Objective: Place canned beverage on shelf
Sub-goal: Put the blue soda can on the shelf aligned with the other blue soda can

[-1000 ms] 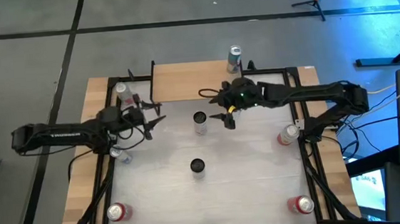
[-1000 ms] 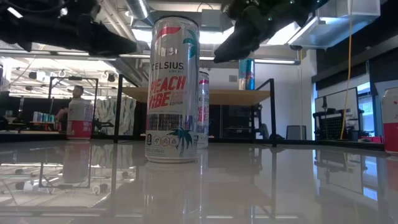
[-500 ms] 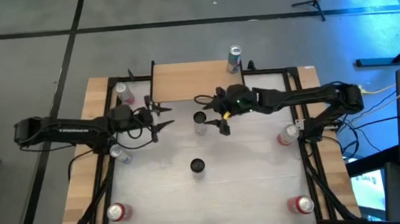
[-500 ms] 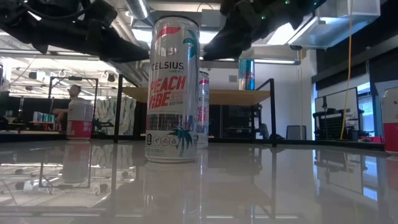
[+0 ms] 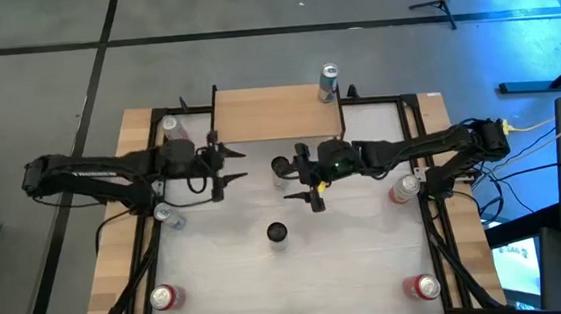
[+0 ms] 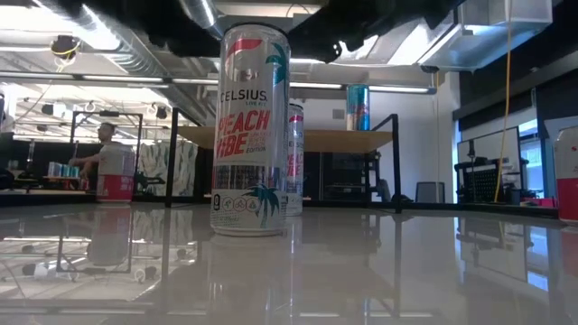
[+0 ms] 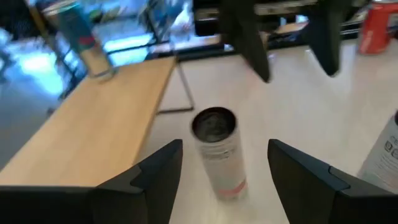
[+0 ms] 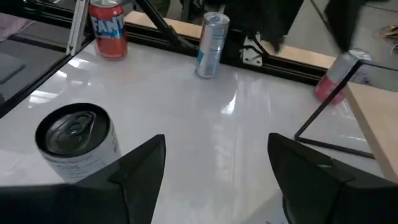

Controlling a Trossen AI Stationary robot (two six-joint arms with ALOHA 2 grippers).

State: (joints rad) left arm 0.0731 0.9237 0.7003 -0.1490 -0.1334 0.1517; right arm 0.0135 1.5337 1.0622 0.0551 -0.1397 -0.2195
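- Two arms over the white desk (image 5: 359, 261), both near the silver can (image 5: 280, 169) standing at desk centre, just in front of the shelf (image 5: 257, 114).
- Left gripper (image 5: 229, 168): jaws spread, empty, hovering to the left of the silver can, apart from it; its wrist view looks straight at that can between the two fingers (image 7: 155, 180).
- Right gripper (image 5: 307, 178): jaws spread, empty, just right of the silver can, not touching as far as I can tell.
- Dark-topped can (image 5: 277, 235) stands nearer the front edge than the silver can; low view shows it as the tall Celsius can (image 6: 250, 131) up close.
- Shelf: light-wood board on black legs at the back of the desk; one blue-and-silver can (image 5: 329, 81) stands on its right back corner.
- Red cans (image 5: 164, 298) sit at the desk's front corners, far from the silver can.
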